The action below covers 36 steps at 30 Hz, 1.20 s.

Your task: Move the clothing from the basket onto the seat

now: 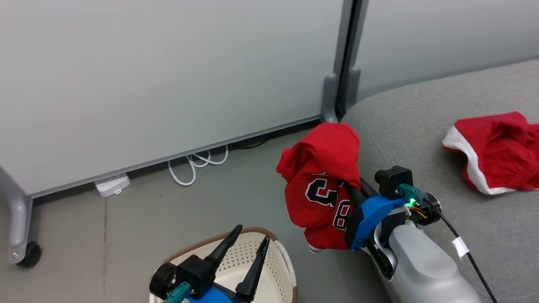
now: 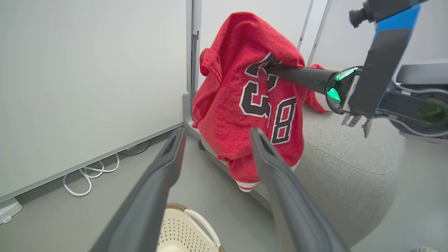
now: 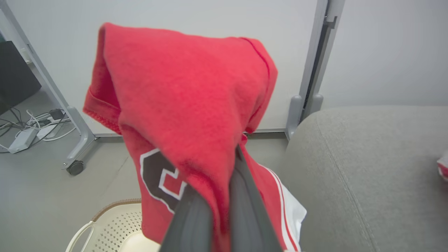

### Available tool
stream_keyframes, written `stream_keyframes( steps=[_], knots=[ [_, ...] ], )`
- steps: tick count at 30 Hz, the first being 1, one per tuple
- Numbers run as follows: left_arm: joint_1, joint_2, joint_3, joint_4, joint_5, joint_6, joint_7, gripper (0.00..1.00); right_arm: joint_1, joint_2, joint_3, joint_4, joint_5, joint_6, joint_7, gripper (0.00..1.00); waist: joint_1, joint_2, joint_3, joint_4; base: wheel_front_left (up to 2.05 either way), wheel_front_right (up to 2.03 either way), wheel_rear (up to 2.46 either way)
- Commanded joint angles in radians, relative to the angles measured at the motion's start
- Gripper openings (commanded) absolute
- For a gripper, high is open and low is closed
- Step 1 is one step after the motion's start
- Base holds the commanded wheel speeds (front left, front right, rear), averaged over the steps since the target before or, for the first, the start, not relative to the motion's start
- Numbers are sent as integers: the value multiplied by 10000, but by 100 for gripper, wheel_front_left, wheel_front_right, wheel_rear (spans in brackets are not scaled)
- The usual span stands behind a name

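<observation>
Pale partition panels (image 1: 168, 84) on grey metal legs close off the far side of the scene, and a large grey woven-fabric seat (image 1: 421, 139) with a rounded corner fills the right. A red jersey with black-and-white numerals (image 1: 320, 189) hangs bunched in the air just beside the seat's left corner, above the grey floor (image 1: 126, 235) and between the seat and the basket. The right pincer (image 3: 224, 199) has it: the two dark fingers are pressed together on a fold of the cloth, which drapes over their tips and falls in a loose hood to either side. A pair of red shorts with white trim (image 1: 501, 151) lies crumpled on the seat at far right, well apart from the hanging jersey. The cream perforated laundry basket (image 1: 278, 265) with its brown rim stands on the floor at near left, its visible part holding no clothing. Over it hovers the left pincer (image 1: 252, 233), fingers spread wide and gripping nothing. A looped white cable (image 1: 198, 164) and a white power strip (image 1: 111, 185) lie under the partition's lower edge; a black caster (image 1: 29, 254) sits at far left.
</observation>
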Motion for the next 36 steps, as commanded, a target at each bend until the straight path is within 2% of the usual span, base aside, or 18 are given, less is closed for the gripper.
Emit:
stream_keyframes(
  steps=[1, 9, 17, 26, 36],
  knots=[
    [-52, 10, 44, -9, 82, -19, -31, 100, -68, -3, -40, -5, -44, -3, -41, 0, 0, 0, 82, -793, 0, 0, 0],
    [-149, -59, 15, 41, 156, -45, -29, 100, -136, -3, -95, 29, -106, -3, -49, 0, 0, 0, 204, -2243, 0, 0, 0],
    [-181, -40, -88, 21, 78, -53, -31, 100, -83, -1, -201, 72, -160, -3, -56, 0, 0, 0, 340, -3202, 0, 0, 0],
    [-266, -3, -216, 51, 31, -55, -31, 100, 101, -1, -300, 83, -195, -3, -64, 0, 0, 0, 391, -3509, 0, 0, 0],
    [-339, 70, -152, 20, 30, -54, -31, 100, -377, -5, -1097, 137, -352, -3, -71, 0, 0, 0, 709, -3161, 0, 0, 0]
  ],
)
